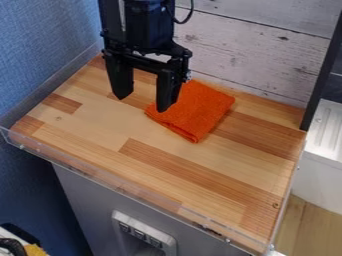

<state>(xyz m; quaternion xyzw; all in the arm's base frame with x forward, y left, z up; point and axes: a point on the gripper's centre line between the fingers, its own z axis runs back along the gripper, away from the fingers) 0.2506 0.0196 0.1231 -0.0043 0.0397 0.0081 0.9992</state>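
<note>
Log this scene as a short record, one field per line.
gripper: black, over the counter's upper left part in the picture, pointing down
fingers: apart, nothing seen between them
nearest thing: orange cloth, folded, lying flat; one finger overlaps its left part in the picture, contact cannot be told
surface: wooden counter with a clear rim along its front
behind: whitish plank wall
picture left: blue wall
picture right: black post
</note>
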